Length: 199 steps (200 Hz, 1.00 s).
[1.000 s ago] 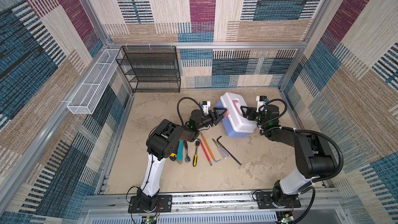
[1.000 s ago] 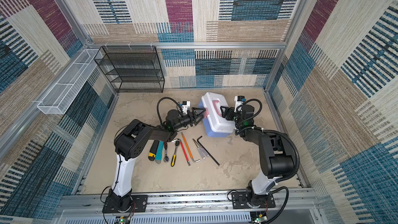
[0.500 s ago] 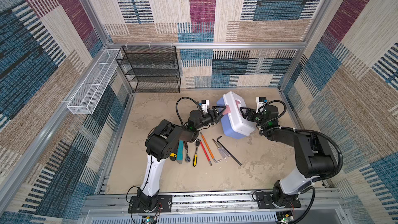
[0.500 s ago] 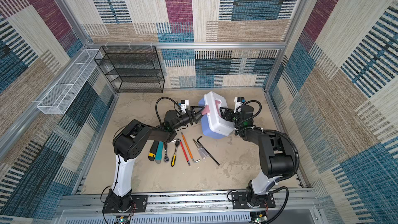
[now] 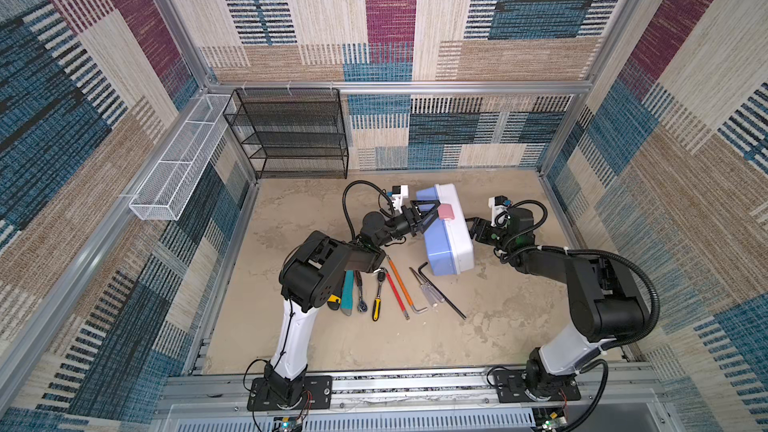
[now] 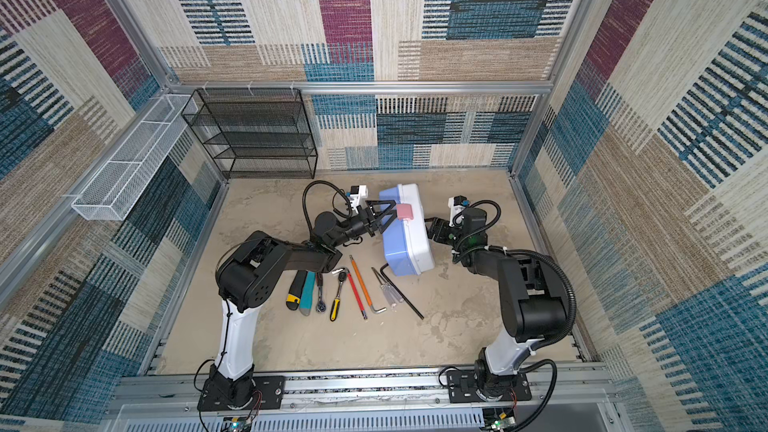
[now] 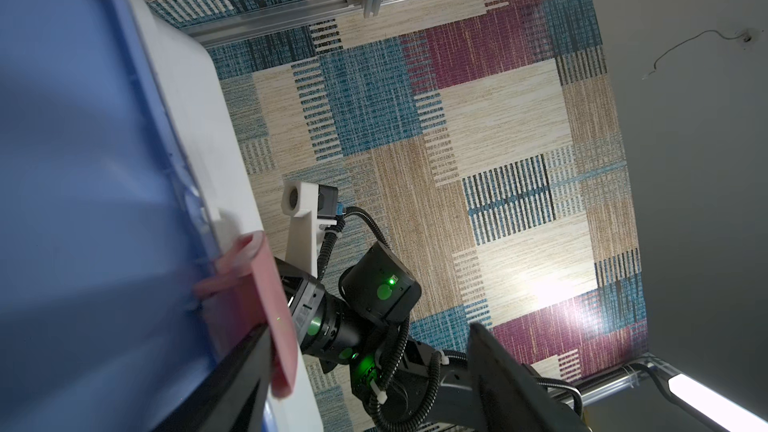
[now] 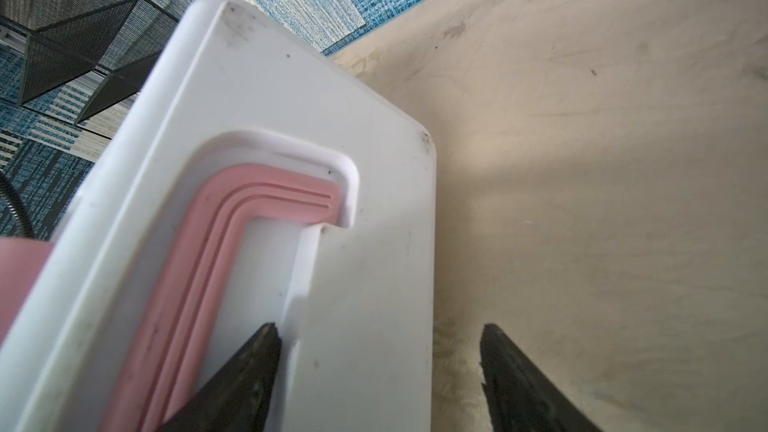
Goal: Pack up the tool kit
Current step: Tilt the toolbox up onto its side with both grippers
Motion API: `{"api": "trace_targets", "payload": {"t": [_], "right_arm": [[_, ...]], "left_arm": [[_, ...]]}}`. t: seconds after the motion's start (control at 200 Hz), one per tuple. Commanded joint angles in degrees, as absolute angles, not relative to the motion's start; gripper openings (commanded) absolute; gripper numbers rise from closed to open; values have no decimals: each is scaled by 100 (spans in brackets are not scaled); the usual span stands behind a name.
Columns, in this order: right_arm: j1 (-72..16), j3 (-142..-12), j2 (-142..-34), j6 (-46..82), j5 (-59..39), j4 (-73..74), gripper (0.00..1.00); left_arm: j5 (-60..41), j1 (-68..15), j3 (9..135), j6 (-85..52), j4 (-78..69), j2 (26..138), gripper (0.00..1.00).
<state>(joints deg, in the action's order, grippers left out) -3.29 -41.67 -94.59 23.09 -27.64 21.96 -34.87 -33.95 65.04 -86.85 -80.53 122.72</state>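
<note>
- The left gripper (image 7: pixel 370 326) is standing wide open: one finger (image 7: pixel 232 376) is lying against the light blue base (image 7: pixel 83 160) right beside the pink latch (image 7: pixel 257 305), and the other finger (image 7: pixel 498 371) is hanging free in the air
- The right gripper (image 8: pixel 380 326) is also gaping open, straddling the lid's edge without clamping it: one finger (image 8: pixel 245 371) is sitting in the recess by the pink handle (image 8: pixel 199 263), and the other (image 8: pixel 523 384) is hovering just past the white lid (image 8: pixel 291 97), above the table
- The tool kit (image 5: pixel 446 243) is standing tipped up on a long side at the far middle of the table (image 5: pixel 498 326), with the lid closed onto the base and the latch side uppermost; the base is facing the left arm and the lid is facing the right arm
- In both top views the two grippers are flanking the kit
- A row of hand tools is lying on the table just in front of the kit and outside it, among them a yellow-and-black utility knife (image 5: pixel 333 303), a red hex key and a black hex key (image 5: pixel 444 297)
- A black wire-mesh rack (image 5: pixel 291 135) is standing against the back wall, with a white wire basket (image 5: pixel 178 164) hanging on the wall to its left
</note>
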Motion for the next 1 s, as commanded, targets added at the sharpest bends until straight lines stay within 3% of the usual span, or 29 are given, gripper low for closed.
{"api": "trace_targets", "payload": {"t": [0.0, 0.992], "right_arm": [[-380, -4149, -9487, 2157, -3337, 1370, 78], [-377, -4189, -9483, 2204, -3461, 1499, 79]], "left_arm": [[-3507, -3350, 6521, -8605, -8068, 12237, 77], [-3765, -2815, 6205, -6952, -5119, 10499, 76]]}}
